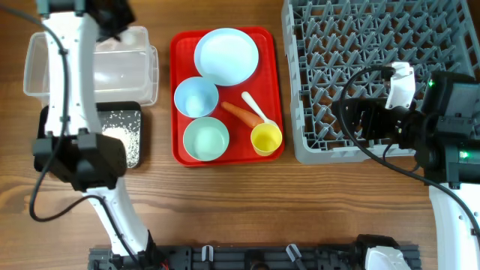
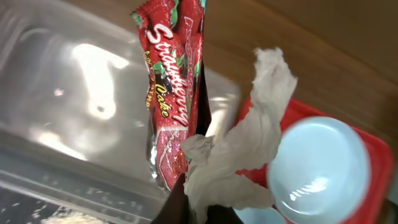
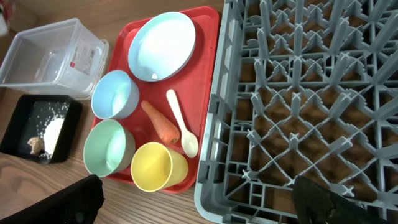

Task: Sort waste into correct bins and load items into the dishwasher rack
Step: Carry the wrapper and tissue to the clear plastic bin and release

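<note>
My left gripper (image 2: 199, 208) is shut on the red snack wrapper (image 2: 171, 93) and the white paper scrap (image 2: 249, 143), above the clear tub (image 2: 68, 93), at the tub's far edge in the overhead view (image 1: 114, 26). My right gripper (image 3: 205, 205) is open and empty over the grey rack's (image 3: 298, 93) front left corner. The plate (image 1: 226, 56), light-blue bowl (image 1: 196, 97), green bowl (image 1: 205, 139), yellow cup (image 1: 266, 139), spoon (image 1: 255, 109) and carrot (image 1: 238, 113) lie on the red tray (image 1: 180, 45). The black tray (image 3: 18, 112) holds rice (image 3: 53, 129) and a brown scrap (image 3: 34, 144).
The clear tub (image 1: 112, 71) and black tray (image 1: 52, 124) sit left of the red tray, and the rack (image 1: 375, 67) sits right of it. My left arm's white links (image 1: 75, 97) cross over both bins. Bare wood runs along the table's front.
</note>
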You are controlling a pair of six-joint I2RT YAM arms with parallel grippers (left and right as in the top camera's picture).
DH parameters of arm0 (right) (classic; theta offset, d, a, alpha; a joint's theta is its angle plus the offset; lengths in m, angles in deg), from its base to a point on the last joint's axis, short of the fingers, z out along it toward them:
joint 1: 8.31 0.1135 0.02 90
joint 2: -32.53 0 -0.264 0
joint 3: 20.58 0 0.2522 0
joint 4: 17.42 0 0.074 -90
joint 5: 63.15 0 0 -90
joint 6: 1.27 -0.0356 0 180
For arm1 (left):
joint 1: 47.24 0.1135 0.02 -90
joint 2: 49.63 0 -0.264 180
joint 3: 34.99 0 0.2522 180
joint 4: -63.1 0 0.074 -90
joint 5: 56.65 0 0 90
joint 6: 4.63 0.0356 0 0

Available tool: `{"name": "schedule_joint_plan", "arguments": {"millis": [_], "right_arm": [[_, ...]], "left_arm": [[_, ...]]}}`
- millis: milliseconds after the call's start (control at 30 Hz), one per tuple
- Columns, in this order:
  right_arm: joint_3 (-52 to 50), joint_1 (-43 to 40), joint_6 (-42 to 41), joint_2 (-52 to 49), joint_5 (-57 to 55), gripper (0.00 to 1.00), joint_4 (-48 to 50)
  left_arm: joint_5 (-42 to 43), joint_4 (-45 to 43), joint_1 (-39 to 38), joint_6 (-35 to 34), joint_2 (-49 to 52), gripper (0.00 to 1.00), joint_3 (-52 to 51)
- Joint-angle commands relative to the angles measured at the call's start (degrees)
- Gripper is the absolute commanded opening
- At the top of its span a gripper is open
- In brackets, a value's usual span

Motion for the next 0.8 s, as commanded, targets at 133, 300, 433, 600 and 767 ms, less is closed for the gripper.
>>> {"name": "schedule_joint_plan", "arguments": {"millis": [133, 300, 433, 600, 767], "right_arm": [[1.5, 0.0, -0.2, -0.4, -0.4, 0.99, 1.2], [1.6, 0.0, -0.2, -0.4, -0.4, 1.00, 1.2], [1.6, 0.0, -0.2, -0.4, -0.4, 1.00, 1.2], [1.6, 0.0, -0.2, -0.4, -0.4, 1.00, 1.2], [1.6, 0.0, -0.1, -0.4, -0.4, 1.00, 2.0]], "left_arm": [[-0.8, -0.6, 4.6, -2.3, 7.6, 0.09, -3.8], [-0.9, -0.2, 4.7, -2.3, 8.1, 0.66, -3.8], [-0.8, 0.8, 4.7, -2.3, 8.0, 0.74, -3.8], [-0.7, 2.0, 4.7, -2.3, 6.3, 0.79, -3.5], [0.3, 3.3, 4.0, -2.3, -1.9, 1.00, -1.1]]}}
